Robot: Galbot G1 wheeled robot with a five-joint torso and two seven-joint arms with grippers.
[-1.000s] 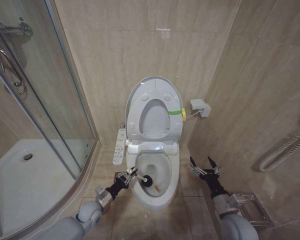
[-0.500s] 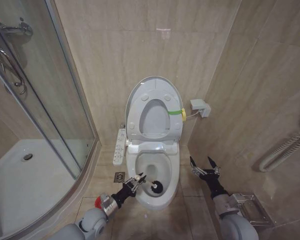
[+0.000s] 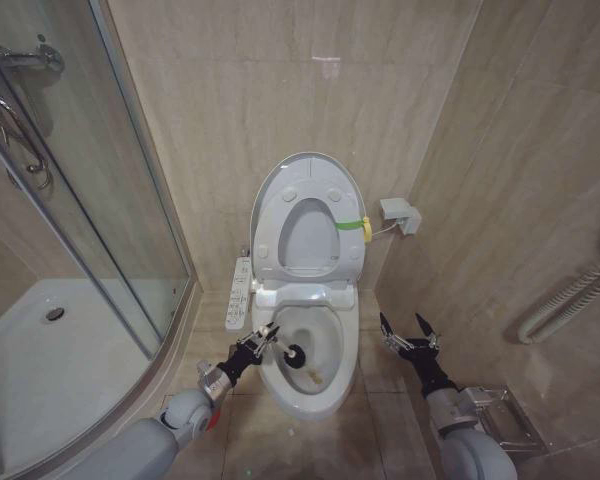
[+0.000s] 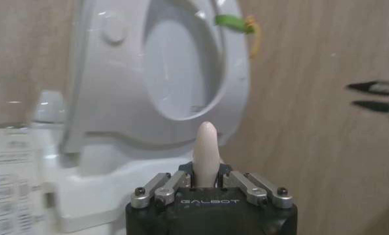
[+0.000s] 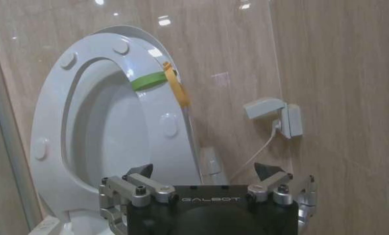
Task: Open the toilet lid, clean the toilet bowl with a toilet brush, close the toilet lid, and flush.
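Wall (image 3: 280,100) of beige tile behind, shower screen (image 3: 90,200) at the left. Bowl (image 3: 308,385) below centre in the head view, white ceramic, brownish stain at the bottom; heavy, fixed and hard, so no give under scrubbing. Lid (image 3: 308,175) raised against the wall with the seat (image 3: 310,235) (green-yellow band on one side) folded up against it: glossy plastic, light, hinged, probably slippery, best pushed down from the top edge. Control strip (image 3: 239,293) along the bowl's left side. Right gripper (image 3: 409,335) parked beside the bowl's right flank, spread wide and empty, clear of everything. Left gripper (image 3: 261,340) at the bowl's left rim, clenched on the brush (image 3: 292,354) by its pale handle, dark head down inside the bowl above the stain. Brush light and stiff in the handle, soft in the bristles; thin smooth handle likely to twist in a loose hold, so best gripped well down the shaft, as in the left wrist view, where the handle's rounded tip stands up between the jaws. Against half a second ago: brush head higher and more to the left in the bowl, left arm drawn nearer the rim; right gripper unmoved.
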